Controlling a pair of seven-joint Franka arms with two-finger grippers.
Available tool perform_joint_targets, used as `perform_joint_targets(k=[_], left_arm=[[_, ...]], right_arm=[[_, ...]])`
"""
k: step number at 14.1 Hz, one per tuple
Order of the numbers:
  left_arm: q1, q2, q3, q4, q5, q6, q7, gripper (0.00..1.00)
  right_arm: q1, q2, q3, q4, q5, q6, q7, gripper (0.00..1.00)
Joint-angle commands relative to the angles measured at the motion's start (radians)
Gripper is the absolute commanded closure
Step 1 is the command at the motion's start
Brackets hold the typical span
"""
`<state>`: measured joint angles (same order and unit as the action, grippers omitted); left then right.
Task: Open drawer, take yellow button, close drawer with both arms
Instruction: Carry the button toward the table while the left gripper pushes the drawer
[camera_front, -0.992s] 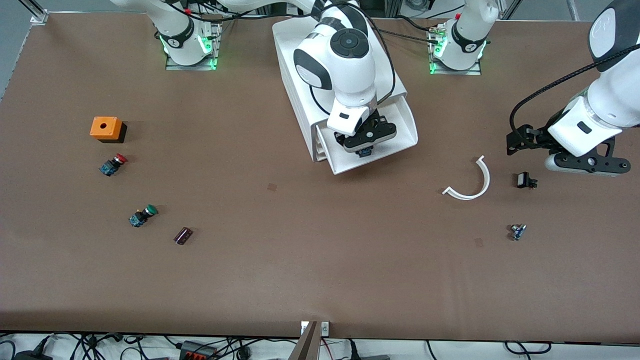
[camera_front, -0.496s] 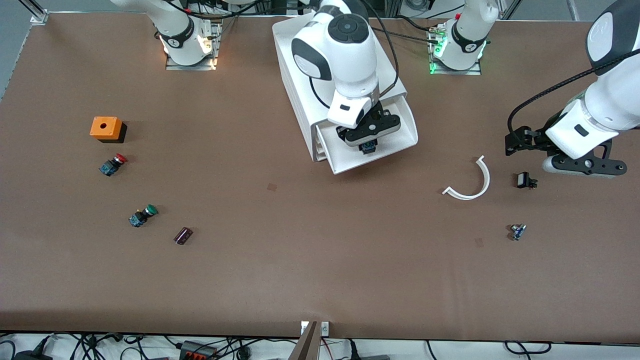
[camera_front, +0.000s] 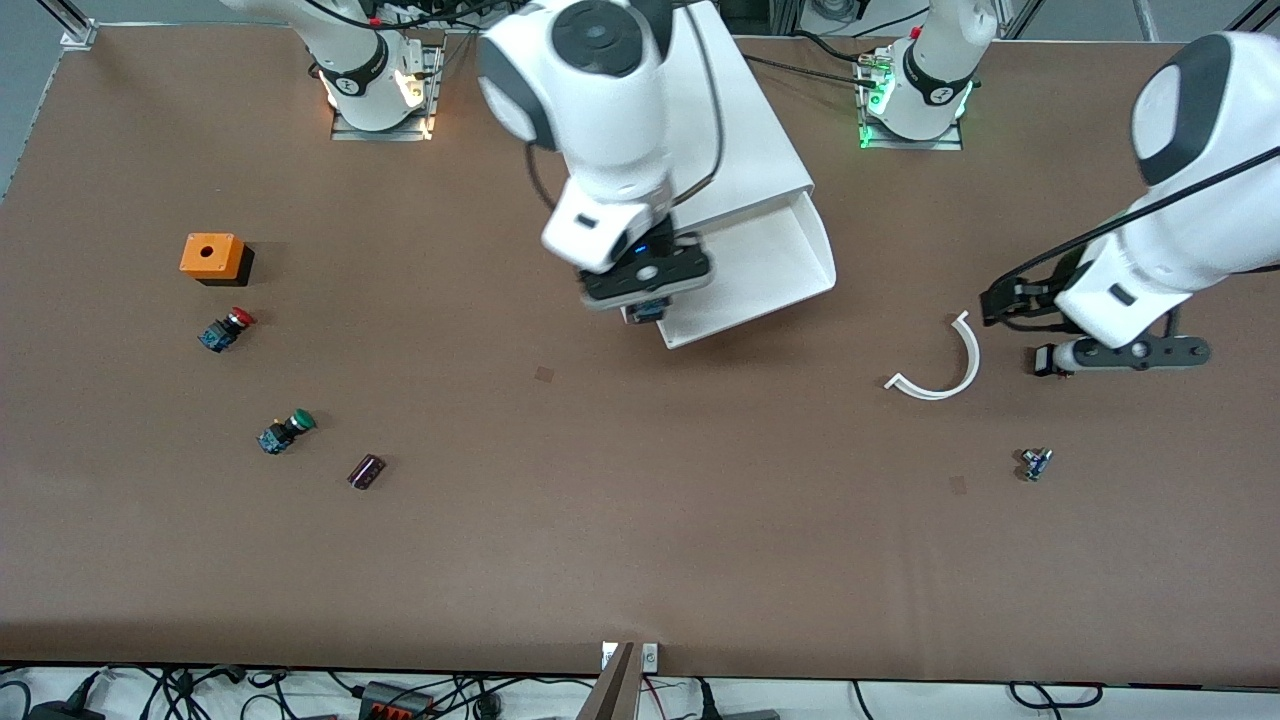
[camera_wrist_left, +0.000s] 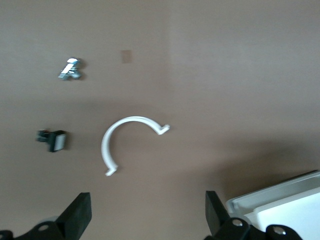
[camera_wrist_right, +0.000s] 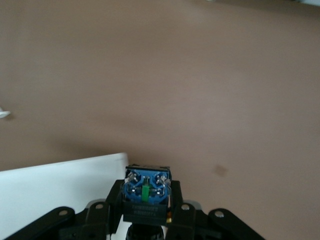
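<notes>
The right gripper hangs over the open drawer's edge, its fingers pinching the button — blue terminal block toward the wrist camera. It should clear the rim before it travels away. The left gripper, fingers spread, moves near the white arc piece — it will likely push the drawer.

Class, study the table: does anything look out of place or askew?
Yes. The white cabinet sits skewed to the table edge, its drawer pulled out. The right gripper holds a button over the drawer's corner. A curved white strip lies loose near the left gripper.
</notes>
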<state>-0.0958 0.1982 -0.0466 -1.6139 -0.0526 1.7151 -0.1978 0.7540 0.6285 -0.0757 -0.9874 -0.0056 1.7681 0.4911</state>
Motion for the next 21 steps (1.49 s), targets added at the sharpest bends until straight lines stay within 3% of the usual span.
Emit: perform_joint_targets(k=[1, 4, 10, 14, 21], left_arm=[[-0.018, 0.088, -0.015, 0.022, -0.091, 0.07, -0.034, 0.0], [-0.102, 0.139, -0.033, 0.023, -0.105, 0.127, -0.049, 0.0], [-0.218, 0.219, -0.035, 0.025, -0.11, 0.149, -0.31, 0.0], [-0.269, 0.244, -0.036, 0.022, -0.109, 0.21, -0.446, 0.0], [-0.265, 0.205, -0.093, -0.067, -0.11, 0.225, -0.466, 0.0]], right_arm=[[-0.115, -0.026, 0.008, -0.011, 0.006, -0.067, -0.066, 1.0], [-0.232, -0.03, 0.007, -0.077, 0.004, -0.176, -0.182, 1.0], [-0.416, -0.027, 0.014, -0.293, 0.031, -0.158, -0.337, 1.0], [-0.464, -0.03, 0.01, -0.42, 0.065, -0.066, -0.44, 1.0], [-0.489, -0.072, 0.008, -0.648, 0.064, 0.18, -0.683, 1.0]])
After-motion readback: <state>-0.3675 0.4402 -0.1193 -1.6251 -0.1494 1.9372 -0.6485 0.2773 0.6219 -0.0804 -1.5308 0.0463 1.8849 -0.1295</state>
